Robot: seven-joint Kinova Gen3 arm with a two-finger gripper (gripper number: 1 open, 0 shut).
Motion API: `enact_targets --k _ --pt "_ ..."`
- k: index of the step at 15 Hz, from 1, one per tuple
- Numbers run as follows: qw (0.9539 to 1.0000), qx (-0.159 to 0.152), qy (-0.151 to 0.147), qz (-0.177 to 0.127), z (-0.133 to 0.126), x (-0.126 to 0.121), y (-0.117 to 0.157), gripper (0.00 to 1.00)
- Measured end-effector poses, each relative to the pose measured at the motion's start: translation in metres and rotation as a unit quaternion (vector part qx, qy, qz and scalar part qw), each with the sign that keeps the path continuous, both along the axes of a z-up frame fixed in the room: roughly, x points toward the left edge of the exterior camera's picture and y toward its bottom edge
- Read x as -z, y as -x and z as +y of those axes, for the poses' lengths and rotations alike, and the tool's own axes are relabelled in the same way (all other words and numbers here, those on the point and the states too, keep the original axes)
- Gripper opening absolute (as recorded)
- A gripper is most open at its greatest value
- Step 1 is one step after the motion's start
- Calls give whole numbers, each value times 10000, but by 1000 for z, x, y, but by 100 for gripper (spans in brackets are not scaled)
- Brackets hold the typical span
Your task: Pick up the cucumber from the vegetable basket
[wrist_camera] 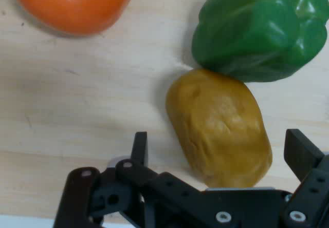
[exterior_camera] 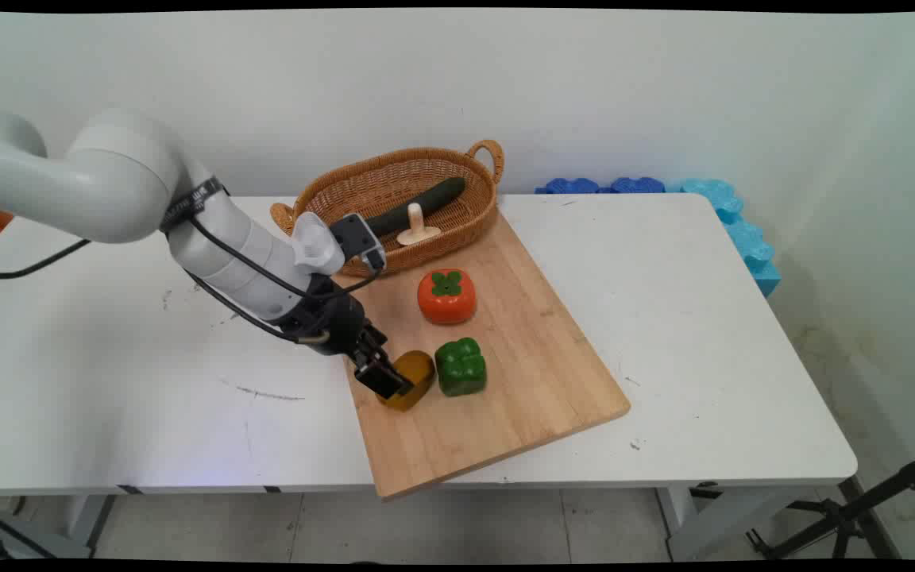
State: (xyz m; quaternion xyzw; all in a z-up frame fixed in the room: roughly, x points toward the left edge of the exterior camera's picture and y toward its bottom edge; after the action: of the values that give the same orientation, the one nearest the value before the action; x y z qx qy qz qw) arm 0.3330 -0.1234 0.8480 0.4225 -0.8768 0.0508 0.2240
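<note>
Hand view shows the gripper [wrist_camera: 218, 153] with its two fingers spread apart on either side of a brownish-yellow potato [wrist_camera: 218, 125], not closed on it. The potato lies on the wooden cutting board [exterior_camera: 521, 373], touching or just beside a green bell pepper [wrist_camera: 262, 27]. Farther along the board from the potato, toward the wall, sits an orange persimmon [exterior_camera: 446, 295] with a green leaf cap. Beyond the persimmon, at the board's far end, a wicker basket [exterior_camera: 473, 210] holds a dark green cucumber [exterior_camera: 418, 206] and a pale mushroom [exterior_camera: 418, 228]. Board and basket rest on the white table [exterior_camera: 704, 334].
</note>
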Motion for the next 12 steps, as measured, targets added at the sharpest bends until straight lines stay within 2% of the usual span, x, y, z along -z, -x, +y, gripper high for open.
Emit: enact_targets --k 5,12 --pt "9999 -36 106 20 -1 -22 -8 100" --pt "9986 -268 463 -51 -27 -62 -33 100"
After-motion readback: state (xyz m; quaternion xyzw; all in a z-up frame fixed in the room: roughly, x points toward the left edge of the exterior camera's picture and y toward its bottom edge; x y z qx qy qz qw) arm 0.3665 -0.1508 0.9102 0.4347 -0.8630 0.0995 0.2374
